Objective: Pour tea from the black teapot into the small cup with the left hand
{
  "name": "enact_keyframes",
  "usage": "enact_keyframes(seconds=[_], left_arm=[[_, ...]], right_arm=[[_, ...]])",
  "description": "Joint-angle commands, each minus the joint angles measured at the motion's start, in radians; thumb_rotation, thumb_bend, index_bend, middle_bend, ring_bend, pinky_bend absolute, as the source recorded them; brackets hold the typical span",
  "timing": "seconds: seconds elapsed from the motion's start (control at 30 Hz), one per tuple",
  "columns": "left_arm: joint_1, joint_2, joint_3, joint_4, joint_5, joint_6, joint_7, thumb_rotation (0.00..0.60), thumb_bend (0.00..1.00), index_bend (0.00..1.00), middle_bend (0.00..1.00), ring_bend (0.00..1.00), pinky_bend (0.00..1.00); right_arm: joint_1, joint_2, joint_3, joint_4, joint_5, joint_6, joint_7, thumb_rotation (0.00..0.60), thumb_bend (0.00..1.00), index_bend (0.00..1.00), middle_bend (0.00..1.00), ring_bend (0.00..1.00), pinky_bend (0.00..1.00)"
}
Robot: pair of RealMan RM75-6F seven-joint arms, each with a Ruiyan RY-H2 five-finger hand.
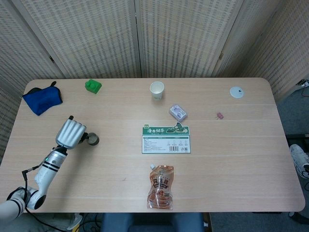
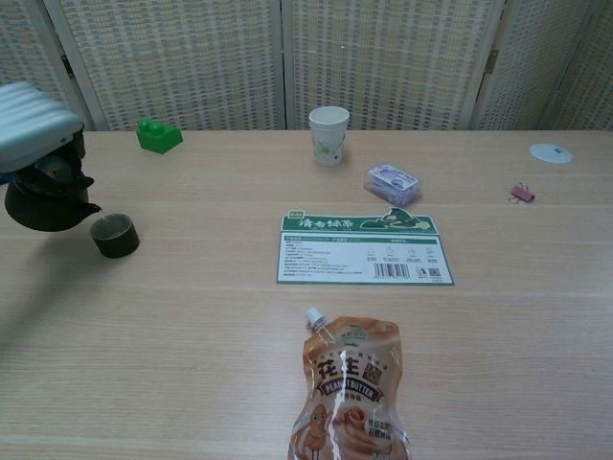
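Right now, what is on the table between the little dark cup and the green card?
Nothing. In the chest view, only bare tabletop lies between the small cup and the green card.

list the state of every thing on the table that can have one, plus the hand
left hand: grips the black teapot, off the table
black teapot: held up, tilted, spout over the small cup
small cup: upright, on the table
paper cup: upright, open top
peanut butter pouch: lying flat, cap on
blue cloth: crumpled
pink binder clip: lying on the table
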Motion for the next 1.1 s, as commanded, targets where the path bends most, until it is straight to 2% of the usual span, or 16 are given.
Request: enact_keyframes(seconds=[0.03,0.97,1.1], left_arm=[[-0.001,0.001,0.0,-0.002,-0.001,-0.002,0.009,0.463,0.38,1.0,1.0,0.95,0.53],[-0.009,-0.009,-0.011,0.039,-0.016,-0.009,0.041,0.47,0.38,1.0,1.0,0.95,0.53],[-0.009,-0.01,-0.011,0.037,-0.016,-0.008,0.043,0.495,0.38,1.0,1.0,0.95,0.53]], right_arm=[[0.0,-0.001,0.0,0.003,0.0,0.0,0.001,0.6,0.17,0.17,0.22,0.14,0.09],[0.0,0.0,0.003,0.005,0.001,0.0,0.003,0.6,0.17,0.17,0.22,0.14,0.09],[0.0,0.001,0.004,0.004,0.001,0.001,0.003,0.6,0.17,0.17,0.22,0.14,0.09]])
